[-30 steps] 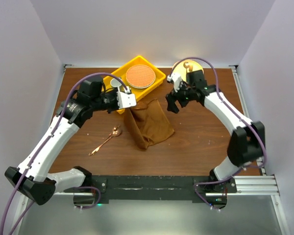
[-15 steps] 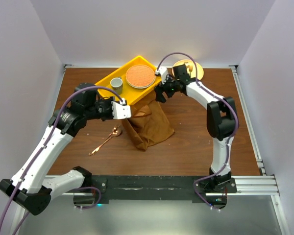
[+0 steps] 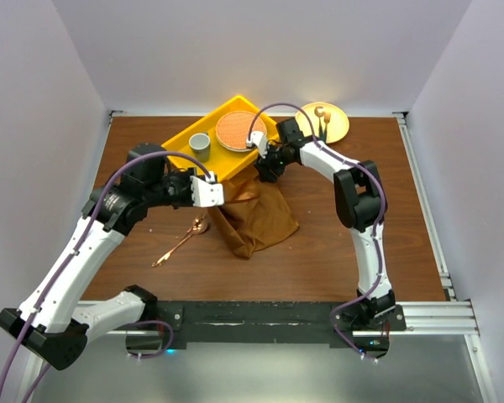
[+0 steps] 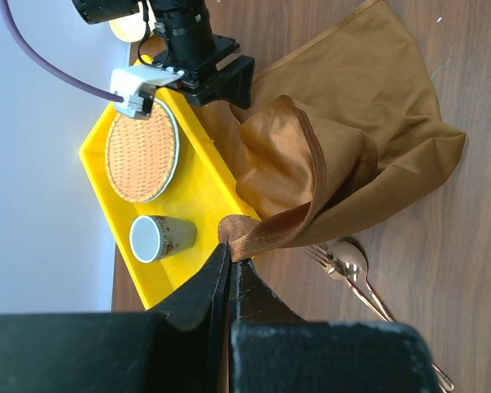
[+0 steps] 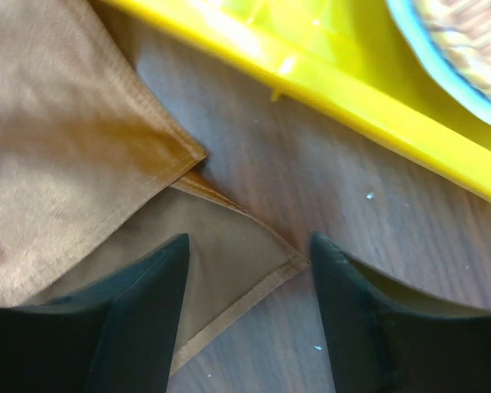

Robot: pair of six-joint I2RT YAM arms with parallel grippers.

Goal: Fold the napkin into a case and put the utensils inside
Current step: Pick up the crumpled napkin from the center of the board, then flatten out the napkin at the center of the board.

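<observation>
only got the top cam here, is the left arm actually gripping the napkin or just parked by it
Observer: Gripping. The left wrist view shows the left jaws shut on a hemmed fold of the napkin, close by the yellow tray.
Operator: and the right, got its corner
Observer: Not yet. The right jaws stand open, one either side of a napkin corner lying flat on the table.

Plain rust-brown napkin [image 3: 256, 217], unpatterned, with a slight sheen, at centre; copper-coloured spoon [image 3: 183, 241] to its left. Far side: bright yellow tray [image 4: 198, 192] with an orange woven-textured mat [image 3: 238, 130] and a pale grey cup [image 3: 200, 144]; yellow plate [image 3: 336, 128] at far right. Dark brown wood-grain table [image 3: 344, 243].
</observation>
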